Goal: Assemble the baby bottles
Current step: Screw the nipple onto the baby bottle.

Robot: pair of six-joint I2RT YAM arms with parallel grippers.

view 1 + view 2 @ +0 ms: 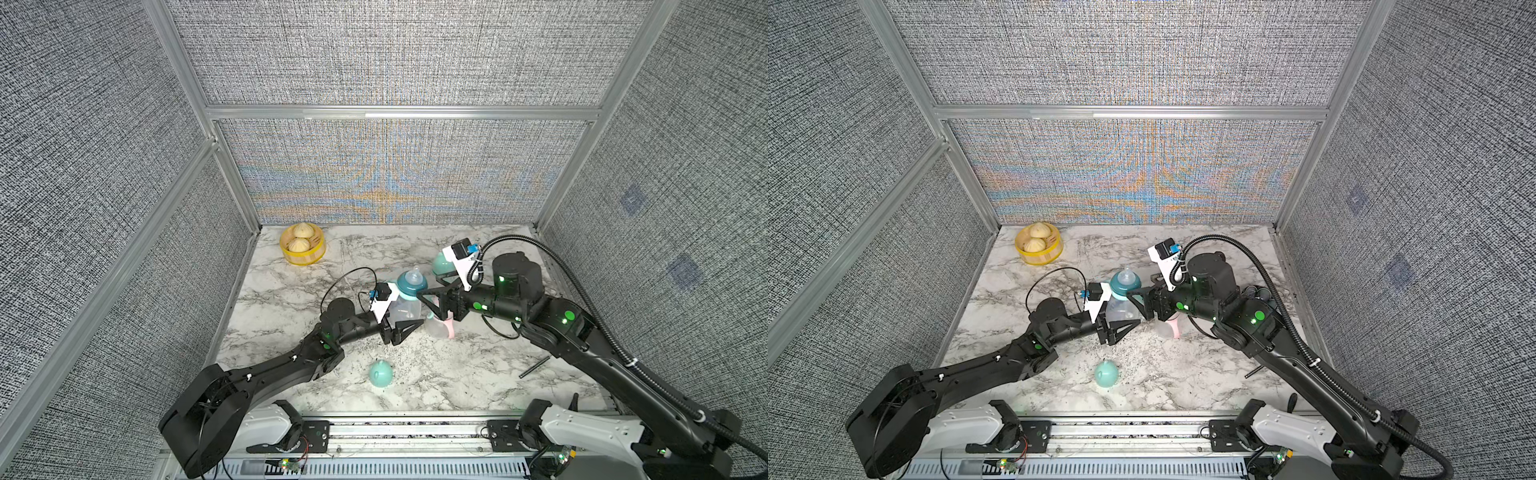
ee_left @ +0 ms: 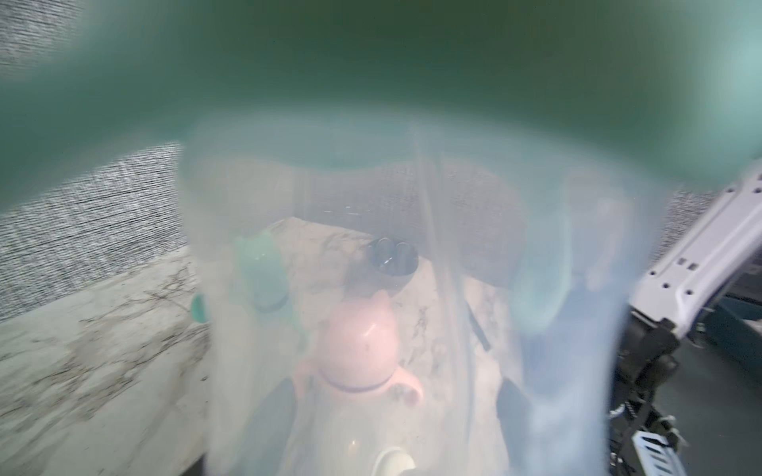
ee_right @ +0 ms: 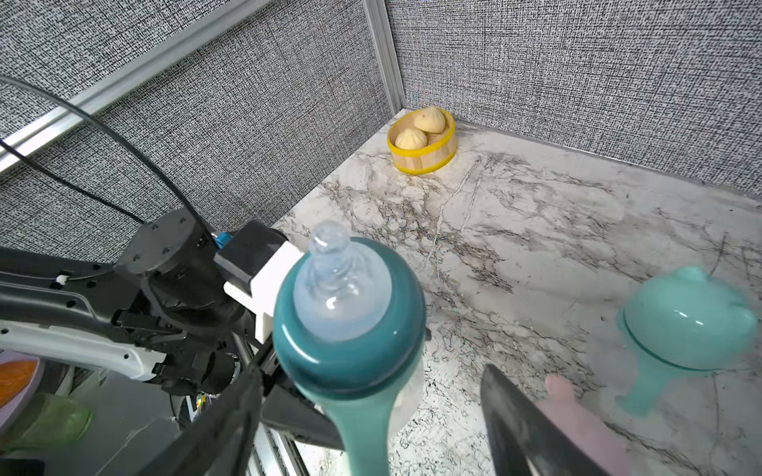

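One clear bottle (image 1: 405, 309), teal collar (image 1: 412, 284) fitted, upright, was clamped in left gripper (image 1: 411, 324) jaws; right gripper (image 1: 426, 305) jaws stood wide astride the collar; mint cap (image 1: 381, 374) lay on table (image 1: 291, 332).

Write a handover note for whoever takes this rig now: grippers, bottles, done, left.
Left gripper: shut on the teal-collared bottle, held upright.
Right gripper: open, by its collar.
Pink-capped bottle and mint-capped bottle are on the table, apparently complete.
Done: nipple and collar on the held bottle.
Left: fit the loose mint cap, lying near the front edge.
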